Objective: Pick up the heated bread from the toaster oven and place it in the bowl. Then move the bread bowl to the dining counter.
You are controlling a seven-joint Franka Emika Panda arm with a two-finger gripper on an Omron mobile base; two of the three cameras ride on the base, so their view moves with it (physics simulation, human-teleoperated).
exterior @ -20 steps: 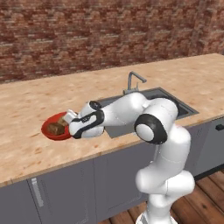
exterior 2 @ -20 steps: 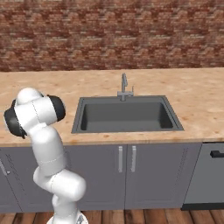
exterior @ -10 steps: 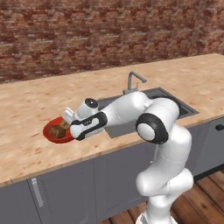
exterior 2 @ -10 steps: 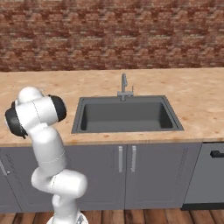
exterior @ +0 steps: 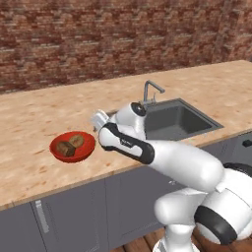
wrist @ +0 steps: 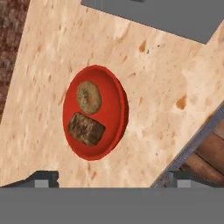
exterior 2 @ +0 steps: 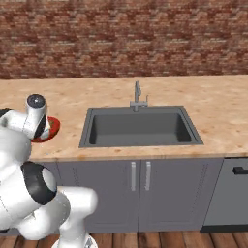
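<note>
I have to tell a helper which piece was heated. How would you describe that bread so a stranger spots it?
Start at the long wooden counter with the steel sink; left of the sink sits a shallow red bowl. Two pieces lie inside: the bread is the dark brown, blocky, rough-crusted chunk, unlike the round tan bagel with a hole beside it.

Right base view: the red bowl [exterior 2: 52, 130] is mostly hidden behind the arm's white wrist; only a sliver of rim shows at the arm's right, contents not visible from here.

Left base view: gripper [exterior: 100, 119] seen only as a small pale end past the wrist; the fingers too small to make out.

Hand view: the two fingertips [wrist: 43, 179] cut off at the bottom. Grey sink [wrist: 153, 15] cropped by the top edge.

Dining counter [exterior: 29, 123] runs off both sides in the base views. Dark handle [exterior 2: 240, 170] at lower right cut by the edge.
</note>
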